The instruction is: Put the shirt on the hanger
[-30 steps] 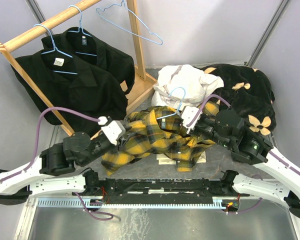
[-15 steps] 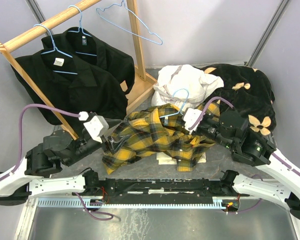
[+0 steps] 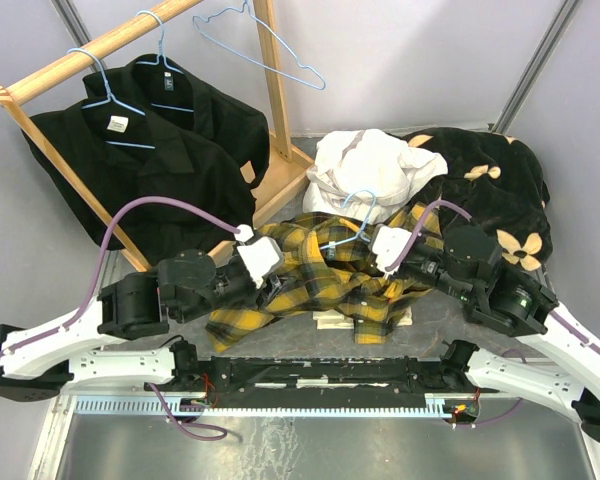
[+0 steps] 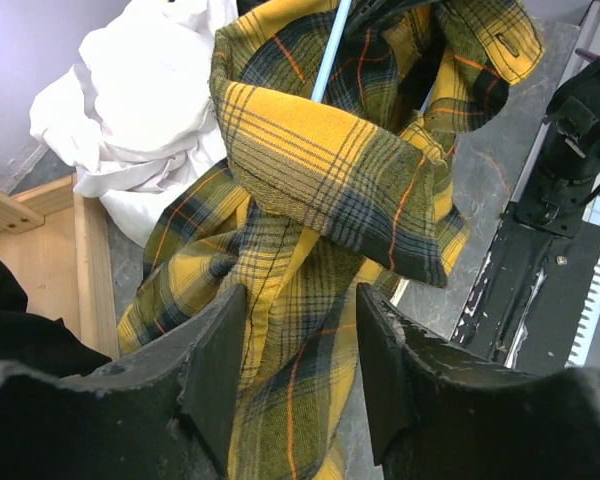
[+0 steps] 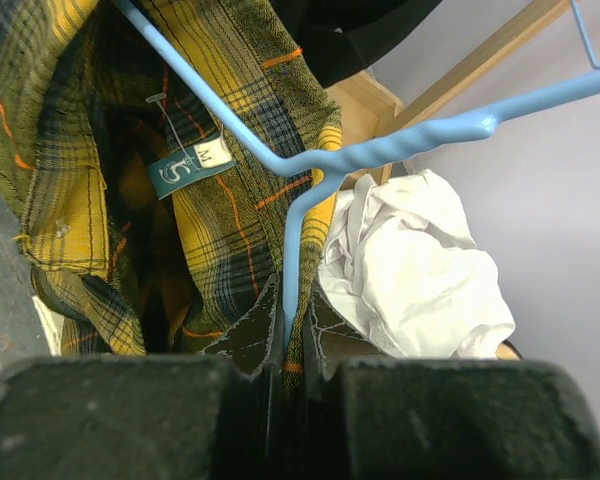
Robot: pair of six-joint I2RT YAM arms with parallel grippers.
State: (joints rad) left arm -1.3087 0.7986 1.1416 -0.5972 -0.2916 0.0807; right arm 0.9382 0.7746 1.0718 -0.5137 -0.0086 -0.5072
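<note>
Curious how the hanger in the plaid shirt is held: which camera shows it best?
Right wrist: the hanger crosses the frame, pinched by the right tool. Top view shows just its hook and one arm; left wrist, a sliver.

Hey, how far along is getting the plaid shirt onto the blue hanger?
Partway: the hanger sits partly inside the shirt at its collar. In hand: right jaws clamp the hanger wire; left jaws stand open around bunched fabric. Left: spreading the shoulders over both hanger arms.

Shirt centre — rack behind-left, blanket behind-right.
</note>
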